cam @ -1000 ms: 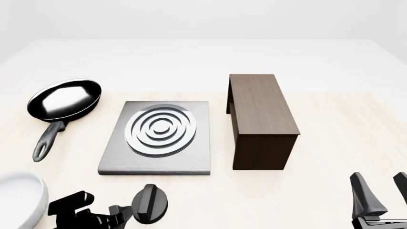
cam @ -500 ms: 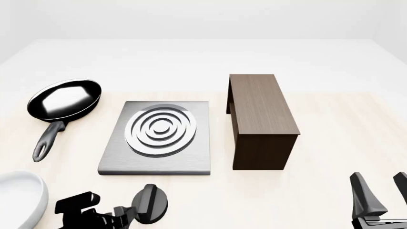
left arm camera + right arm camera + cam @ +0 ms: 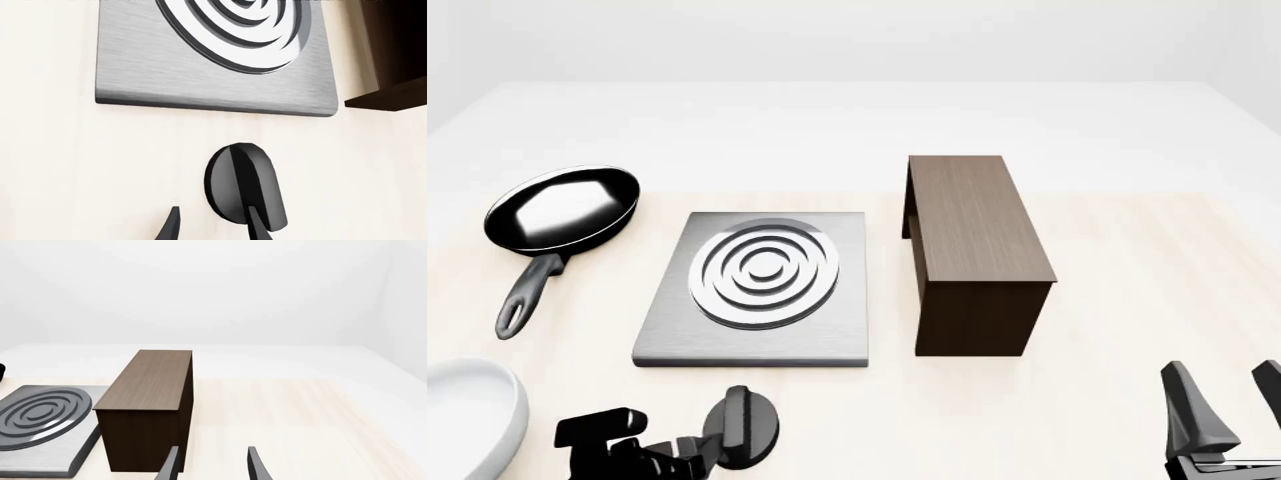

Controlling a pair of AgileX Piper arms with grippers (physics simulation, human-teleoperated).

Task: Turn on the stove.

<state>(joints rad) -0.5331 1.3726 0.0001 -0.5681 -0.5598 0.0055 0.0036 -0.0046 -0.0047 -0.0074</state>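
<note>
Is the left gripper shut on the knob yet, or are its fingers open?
Open. In the left wrist view the left gripper shows two spread fingers, one passing in front of the knob; contact cannot be told.

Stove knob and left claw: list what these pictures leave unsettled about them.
- Left claw: the left wrist view's edge cuts it to two fingertips; contact with the knob is unclear.
- Front view: the arm covers the knob's left edge.
- Knob setting: no markings visible.
- Stove: far part cropped in wrist view.
</note>
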